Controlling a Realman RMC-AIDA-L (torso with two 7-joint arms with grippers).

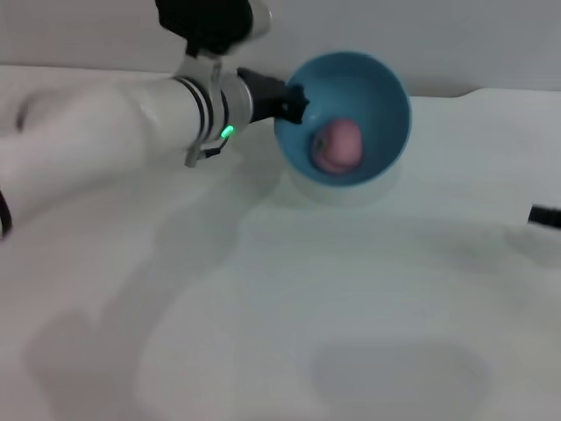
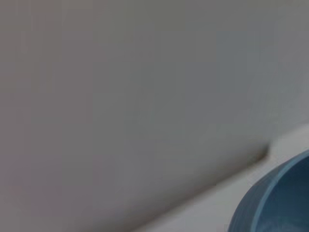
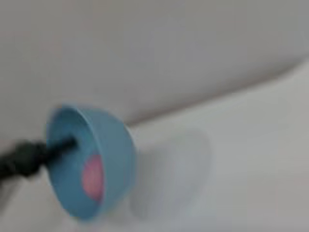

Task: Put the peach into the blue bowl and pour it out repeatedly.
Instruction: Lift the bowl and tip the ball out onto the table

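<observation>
One fruit: the peach (image 1: 338,146) lay inside the blue bowl (image 1: 381,92), low against its inner wall, pink and matte.
Peach, right wrist view: it (image 3: 92,177) showed as a pink patch on the lower inside of the bowl (image 3: 116,154), below the dark finger reaching in over the rim.
Peach and fingers: the fruit sat apart from the fingertips, which were at the rim on the bowl's left side; nothing touched the fruit but the bowl.
Bowl: it was lifted clear of the table (image 1: 351,307) and tipped steeply, its opening turned toward the head camera and its underside toward the back wall (image 1: 491,35).
Bowl, left wrist view: only a curved piece of the blue rim (image 2: 270,203) appeared at the corner, with the wall behind.
Left gripper: the left gripper (image 1: 296,103) pinched the bowl's rim, its dark fingers (image 1: 292,96) closed over the edge, one inside and one outside.
Left arm: the white forearm ran in from the left, with a small green light (image 1: 227,132) near the wrist.
Shadow: a pale, soft shadow (image 1: 337,189) lay on the table directly under the bowl.
Right gripper: only a dark tip (image 1: 544,215) showed at the right edge of the head view, well apart from the bowl; I could not tell how its fingers stood.
</observation>
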